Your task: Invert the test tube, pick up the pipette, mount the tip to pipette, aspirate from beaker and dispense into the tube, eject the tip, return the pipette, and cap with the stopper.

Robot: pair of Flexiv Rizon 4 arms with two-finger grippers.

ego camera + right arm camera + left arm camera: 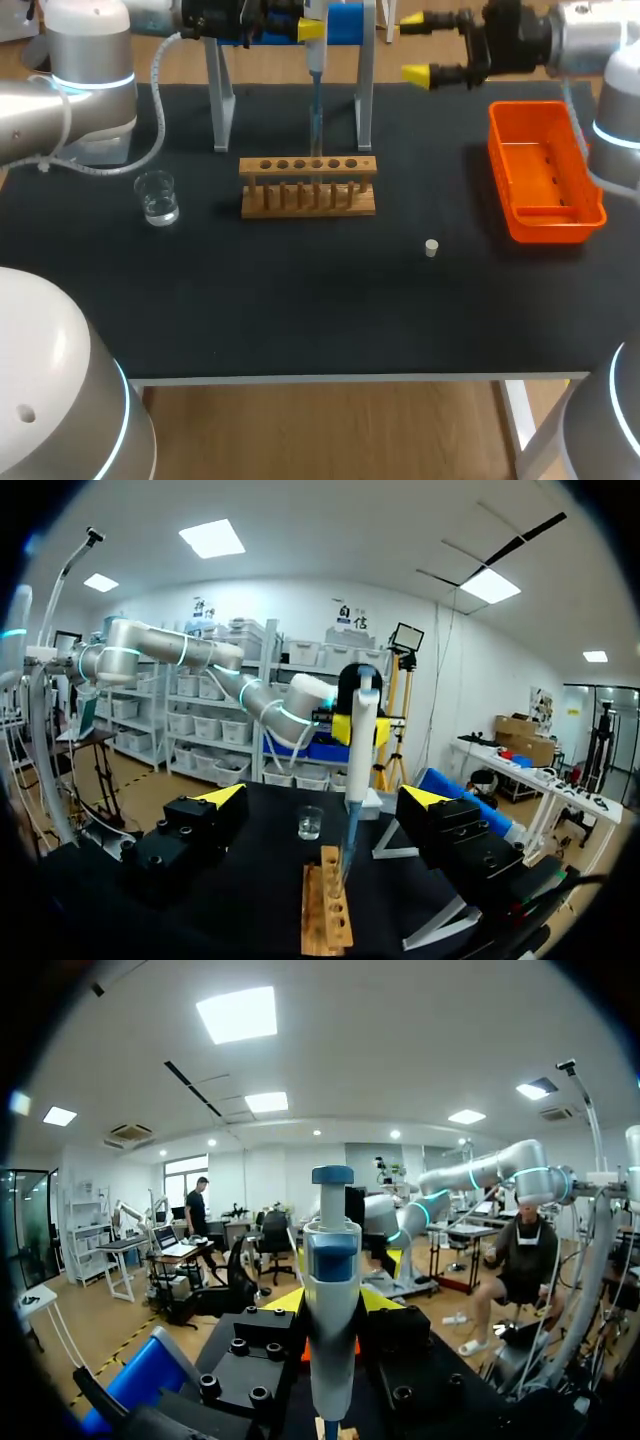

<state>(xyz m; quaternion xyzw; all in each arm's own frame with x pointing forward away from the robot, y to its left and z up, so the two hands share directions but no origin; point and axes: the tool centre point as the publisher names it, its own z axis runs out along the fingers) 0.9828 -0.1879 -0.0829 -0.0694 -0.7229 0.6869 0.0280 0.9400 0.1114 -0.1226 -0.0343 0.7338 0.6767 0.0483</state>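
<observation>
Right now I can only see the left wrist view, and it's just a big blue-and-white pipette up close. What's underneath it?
Observer: In the head view the pipette points straight down at the wooden rack.
Operator: Ooh! And where's the little stopper?
Observer: The stopper lies by itself on the black table, on the right arm's side of the rack and nearer the front edge.
</observation>
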